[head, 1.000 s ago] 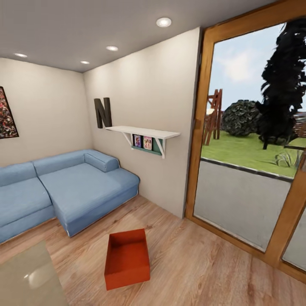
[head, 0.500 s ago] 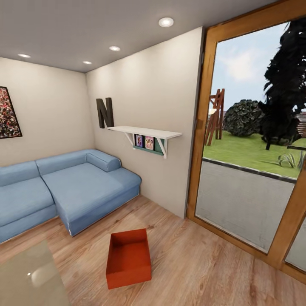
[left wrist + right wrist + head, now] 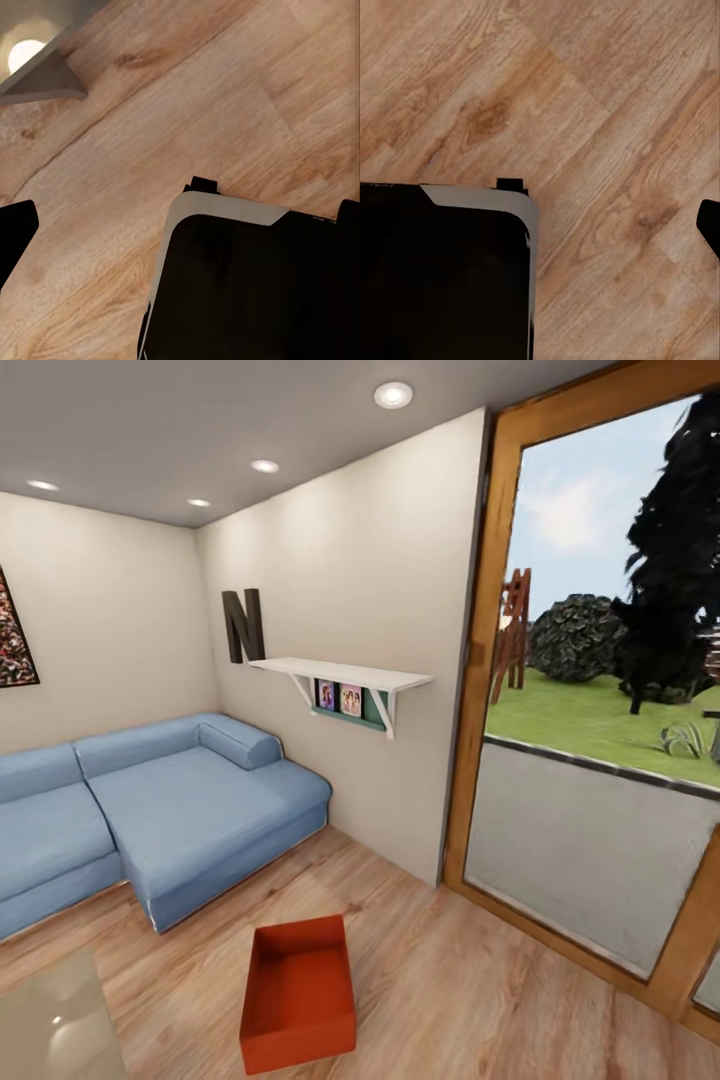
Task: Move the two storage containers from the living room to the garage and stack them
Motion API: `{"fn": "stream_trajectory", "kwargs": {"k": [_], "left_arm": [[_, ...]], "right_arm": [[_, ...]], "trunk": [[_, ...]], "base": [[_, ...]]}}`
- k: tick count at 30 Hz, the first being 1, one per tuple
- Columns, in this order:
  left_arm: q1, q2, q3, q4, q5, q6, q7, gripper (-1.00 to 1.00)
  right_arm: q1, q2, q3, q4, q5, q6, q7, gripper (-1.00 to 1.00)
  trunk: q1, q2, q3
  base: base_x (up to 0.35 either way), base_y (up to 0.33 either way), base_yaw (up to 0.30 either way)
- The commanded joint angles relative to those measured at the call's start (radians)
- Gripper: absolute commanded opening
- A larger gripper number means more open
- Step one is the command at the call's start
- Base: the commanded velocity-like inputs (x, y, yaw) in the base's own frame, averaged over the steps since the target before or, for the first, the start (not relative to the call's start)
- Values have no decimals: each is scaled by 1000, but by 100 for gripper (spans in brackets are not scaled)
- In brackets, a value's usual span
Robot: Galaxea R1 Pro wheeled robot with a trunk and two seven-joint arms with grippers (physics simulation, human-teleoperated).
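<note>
One orange-red, lidless storage container [image 3: 297,995] lies on the light wood planks of the living room, low in the head view, just in front of the blue corner sofa [image 3: 170,810]. Nothing touches it. In the left wrist view my left gripper [image 3: 180,225] hangs over the planks, a dark fingertip [image 3: 15,232] at the picture's edge, jaws wide apart and empty. My right gripper [image 3: 540,225] is likewise spread over bare planks, one fingertip [image 3: 710,225] at the edge. The garage and its floor are out of view.
A glass table corner [image 3: 50,1020] sits near left of the container. A white wall shelf [image 3: 340,675] juts from the wall behind it. Wood-framed glass doors [image 3: 600,840] close off the right side. My black base [image 3: 255,292] shows under both wrists.
The whole head view has shifted: the camera moved nearer, so the container sits lower and slightly larger. The container itself has not moved on the floor.
</note>
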Motion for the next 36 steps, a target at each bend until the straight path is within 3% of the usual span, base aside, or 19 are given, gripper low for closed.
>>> {"fn": "stream_trajectory", "kwargs": {"k": [1,36], "left_arm": [[0,0,-3,1,7,-3,1,100],[1,0,-3,1,7,-5,1,100]], "right_arm": [[-1,0,8,3,-3,-5,-3,100],[-1,0,6,3,-5,-5,-3,100]], "trunk": [[1,-1,0],[1,-1,0]], "base": [[321,0,0],[312,3,0]]}}
